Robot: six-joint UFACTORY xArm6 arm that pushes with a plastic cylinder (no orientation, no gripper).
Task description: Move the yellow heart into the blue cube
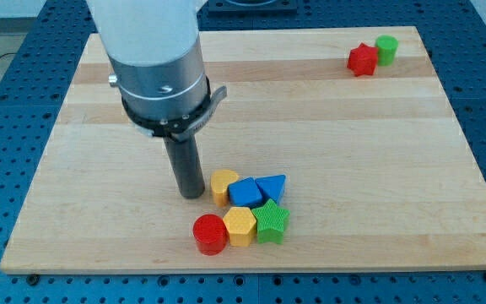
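Note:
The yellow heart point(221, 185) lies on the wooden board point(327, 127), in the lower middle of the view. Its right side touches the blue cube point(245, 192). My tip point(191, 195) stands just left of the yellow heart, very close to it or touching; I cannot tell which. A blue triangle point(272, 186) lies against the cube's right side.
Below the cube sit a red cylinder point(210, 234), a yellow hexagon point(240, 225) and a green star point(271, 221), packed together. At the view's top right, a red star-like block point(362, 60) touches a green cylinder point(386, 49). The arm's thick body rises over the view's upper left.

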